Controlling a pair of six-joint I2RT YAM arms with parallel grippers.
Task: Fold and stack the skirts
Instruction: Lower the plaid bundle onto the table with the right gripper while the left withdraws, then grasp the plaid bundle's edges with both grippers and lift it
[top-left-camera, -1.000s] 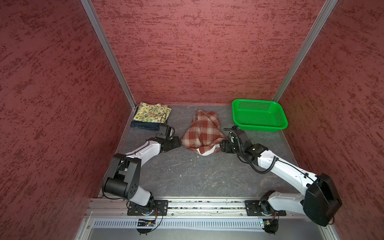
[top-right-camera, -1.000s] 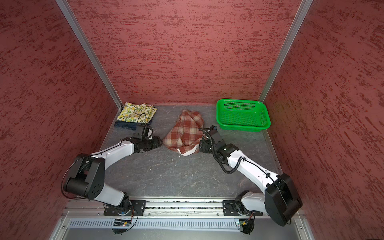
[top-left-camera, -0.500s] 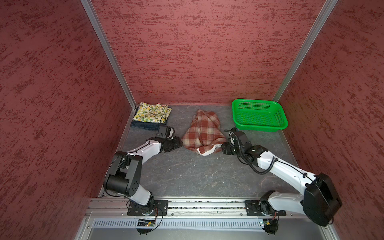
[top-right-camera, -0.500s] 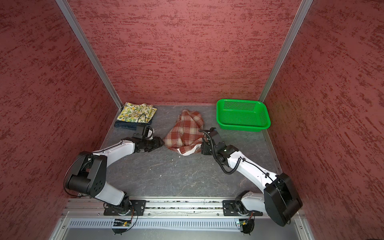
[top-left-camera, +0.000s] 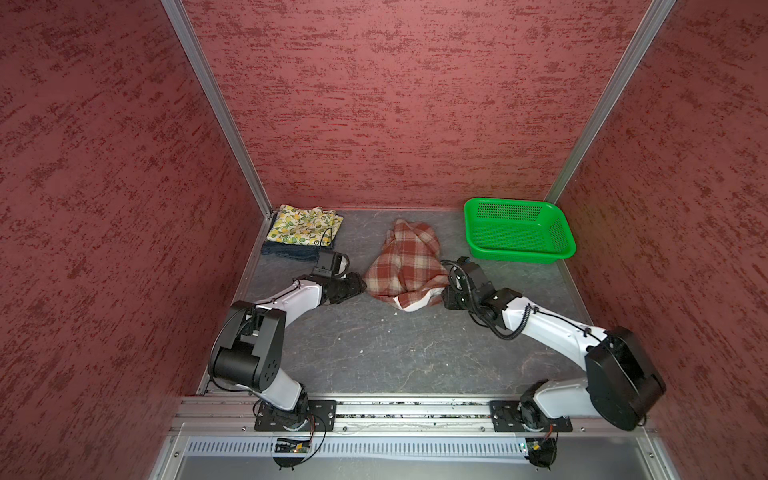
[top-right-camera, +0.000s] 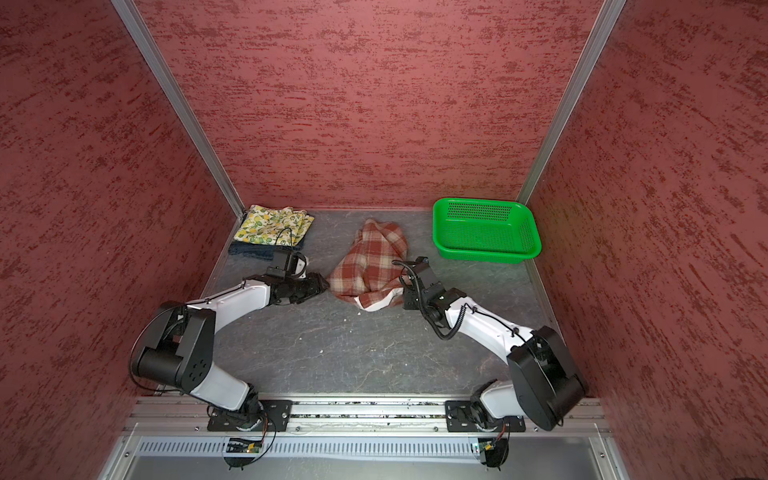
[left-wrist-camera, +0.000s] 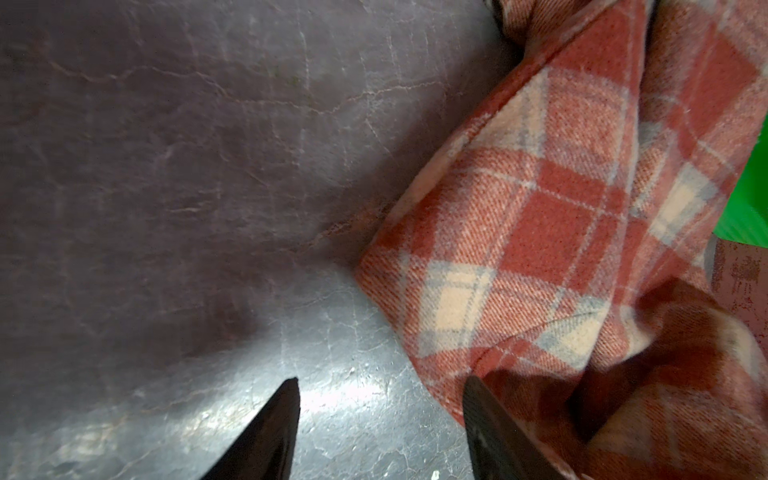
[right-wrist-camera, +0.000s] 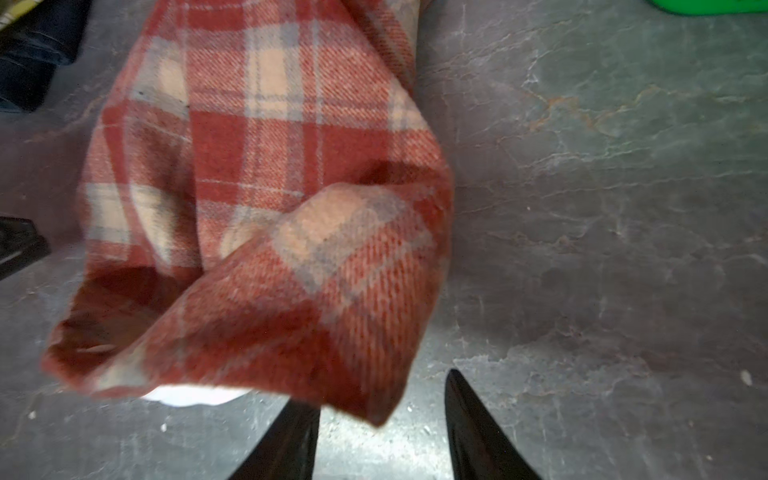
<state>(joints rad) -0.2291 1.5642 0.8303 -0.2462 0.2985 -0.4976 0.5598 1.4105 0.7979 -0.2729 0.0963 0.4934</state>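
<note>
Right jaws: parted about halfway, low over the desk (top-left-camera: 395, 353), nothing clamped. A drooping near corner of the plaid skirt (right-wrist-camera: 270, 166) hangs right at the gap. It is blurred there, so I cannot tell whether the cloth sits between the tips or only over one of them.

Left jaws: parted wider, empty, tips low to the desk. The plaid skirt's left hem edge lies against one tip and bare desk shows between the two.

Step in hand, as I read it: both arms are set on opposite sides of the plaid skirt to take hold of it and spread it for folding. It is the last of the three to be done.

Next move calls for each pair of jaws to pinch a single layer at a hem corner, then pull apart evenly so the heap opens flat. A pinch through several layers would likely drag the bundle along instead.

Plaid skirt (top-left-camera: 405, 270): a crumpled mound, rust-red and cream, thick woolly weave, white lining showing at its near edge. It sits mid-desk, toward the far edge.

Lemon-print skirt (top-left-camera: 301, 224): folded, lying on the denim skirt (top-left-camera: 286, 251) in the far left corner.

Green basket (top-left-camera: 519, 253): far right corner, nothing in it.
</note>
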